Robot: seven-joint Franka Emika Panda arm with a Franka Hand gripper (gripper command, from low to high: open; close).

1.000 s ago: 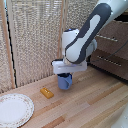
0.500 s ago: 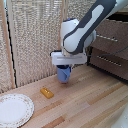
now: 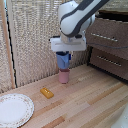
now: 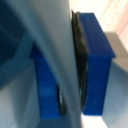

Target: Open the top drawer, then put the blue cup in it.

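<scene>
Beneath the end effector (image 3: 63,56), clamped on the blue cup (image 3: 63,61) | pink cup (image 3: 64,76) below | top drawer (image 3: 109,31) apparently open | placing remained.

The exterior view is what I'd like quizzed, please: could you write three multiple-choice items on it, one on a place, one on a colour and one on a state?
1. Where is the blue cup?
A. on the white plate
B. held in the gripper above the pink cup
C. inside a drawer

2. What colour is the small block on the table?
A. yellow
B. green
C. black

3. What state is the top drawer in?
A. removed
B. shut flush
C. pulled out

Answers:
1 B, the gripper holds it off the table, right over the pink cup.
2 A, the block beside the white plate is yellow.
3 C, the top drawer juts out past the drawer below.
</scene>
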